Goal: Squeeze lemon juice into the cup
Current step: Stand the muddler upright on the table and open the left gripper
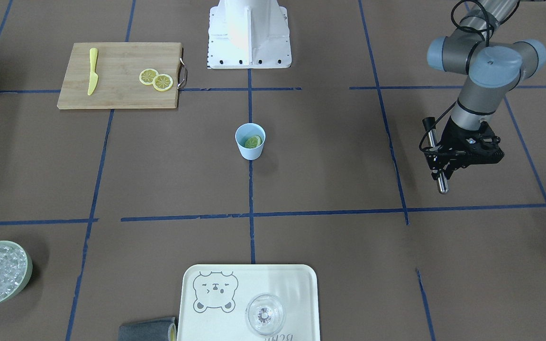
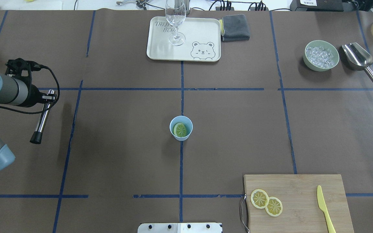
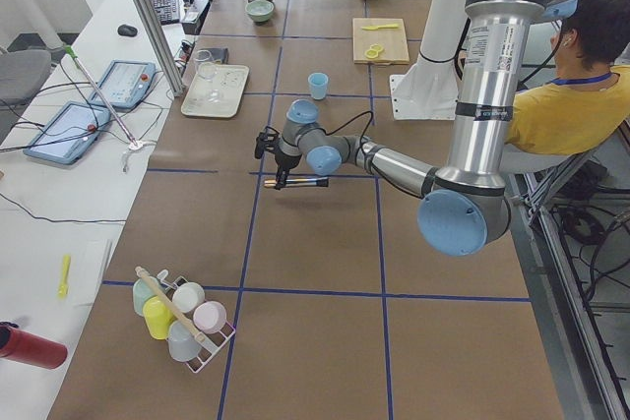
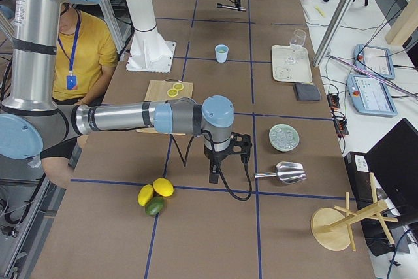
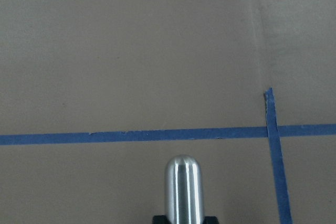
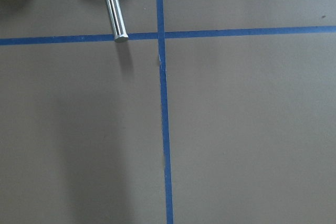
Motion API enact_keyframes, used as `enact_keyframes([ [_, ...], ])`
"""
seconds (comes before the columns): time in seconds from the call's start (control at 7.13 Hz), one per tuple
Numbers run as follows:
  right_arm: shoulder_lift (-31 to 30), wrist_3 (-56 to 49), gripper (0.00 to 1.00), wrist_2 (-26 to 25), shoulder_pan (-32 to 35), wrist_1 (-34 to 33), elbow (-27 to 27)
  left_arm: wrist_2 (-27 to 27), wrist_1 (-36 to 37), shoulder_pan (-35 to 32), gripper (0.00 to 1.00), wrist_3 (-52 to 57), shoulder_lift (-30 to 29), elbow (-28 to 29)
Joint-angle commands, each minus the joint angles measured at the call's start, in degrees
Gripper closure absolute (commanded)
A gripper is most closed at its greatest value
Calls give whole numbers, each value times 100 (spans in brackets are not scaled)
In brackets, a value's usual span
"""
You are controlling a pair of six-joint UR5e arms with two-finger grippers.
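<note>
Lime [image 2: 180, 129] lies in cup [image 2: 182, 138]; tray [image 2: 160, 49] bears some lettering.

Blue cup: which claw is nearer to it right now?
Left. The left claw, gripping a metal rod, hovers off the cup's left; the right claw hangs farther off on its right, by the scoop.

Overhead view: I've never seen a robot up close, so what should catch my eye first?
The blue cup at the table's centre, with a lime slice lying inside. At the left, the left arm's tool grips a metal rod. Near the bottom right, a wooden board carries two lemon slices and a yellow knife.
</note>
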Motion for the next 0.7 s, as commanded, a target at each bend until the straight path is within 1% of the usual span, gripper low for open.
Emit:
enact_keyframes([
  [0.0, 2, -2, 0, -2, 0, 0, 1, 17, -167, 96, 100, 45, 50, 91],
  [0.14, 2, -2, 0, -2, 0, 0, 1, 17, -438, 96, 100, 37, 94, 214],
  [0.28, 2, -2, 0, -2, 0, 0, 1, 17, -650, 96, 32, 11, 94, 363],
  [0.42, 2, -2, 0, 6, 0, 0, 1, 17, -669, 96, 0, 10, 94, 373],
  [0.56, 2, -2, 0, -2, 0, 0, 1, 26, -670, 96, 0, 10, 94, 373],
])
